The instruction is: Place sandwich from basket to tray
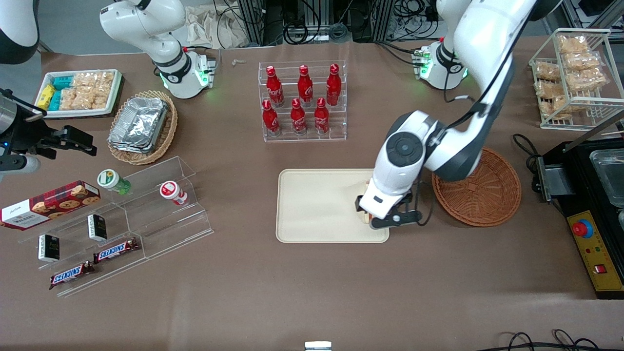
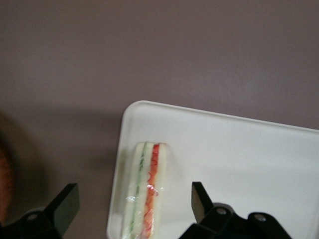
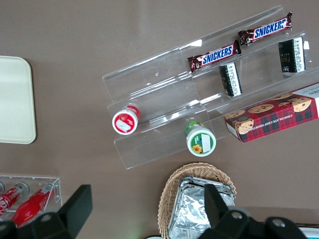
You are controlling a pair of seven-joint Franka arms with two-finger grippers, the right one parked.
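Task nearly finished, judging from the layout. Sandwich (image 2: pixel 145 191) lying on the tray (image 1: pixel 312 204), close to the tray's right-hand edge in the front view, the end nearest the basket (image 1: pixel 487 195); red and green filling stripes plain to see along its edge in the wrist view. Gripper (image 1: pixel 385 214) poised directly over that spot, right of centre in the front frame, jaws spread wide with the sandwich between them and a clear gap on each side, so nothing gripped. Basket sitting on the desk (image 1: pixel 292 292) just beside the tray, its visible part bare, the rest hidden under the arm. Transfer apparently done and release apparently made; probably left only to lift the gripper straight up and away without nudging the sandwich toward the rim. Sandwich very near the tray's edge, so a careless brush could tip it off.
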